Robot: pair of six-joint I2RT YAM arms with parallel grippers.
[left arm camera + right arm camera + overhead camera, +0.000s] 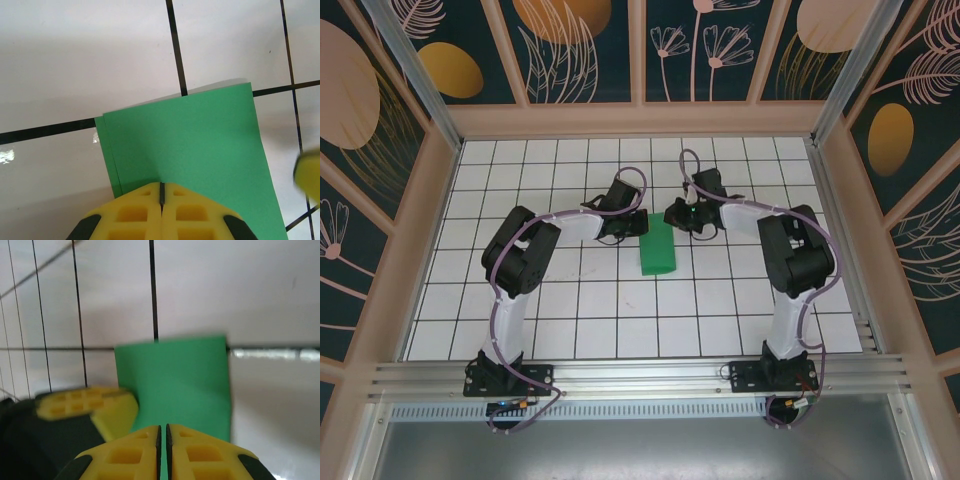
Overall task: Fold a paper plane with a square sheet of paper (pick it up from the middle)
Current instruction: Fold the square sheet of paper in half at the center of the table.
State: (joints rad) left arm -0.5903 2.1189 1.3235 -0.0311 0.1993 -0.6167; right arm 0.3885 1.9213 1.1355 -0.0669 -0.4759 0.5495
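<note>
The green sheet of paper lies on the white gridded tabletop, near the middle, between my two arms, its near end bulging up. Its outline is an upright rectangle, not a square. In the left wrist view a second layer edge shows along its left side, just inside the outer edge, so the sheet lies doubled over.

My left fingers are pressed together, with only a dark seam between them. They sit over the near part of the sheet, close to the layered left edge. The paper under them lies flat. Its far edge sits just past a black grid line.

My right fingers are drawn almost together, leaving a thin slit. Green shows inside that slit. I cannot tell whether they pinch the sheet or only hover above it. In the right wrist view the yellow left fingers sit at the sheet's left side, overlapping its edge.

From above, both sets of fingers meet at the far end of the sheet, left fingers at its left corner, right fingers at its right corner.
</note>
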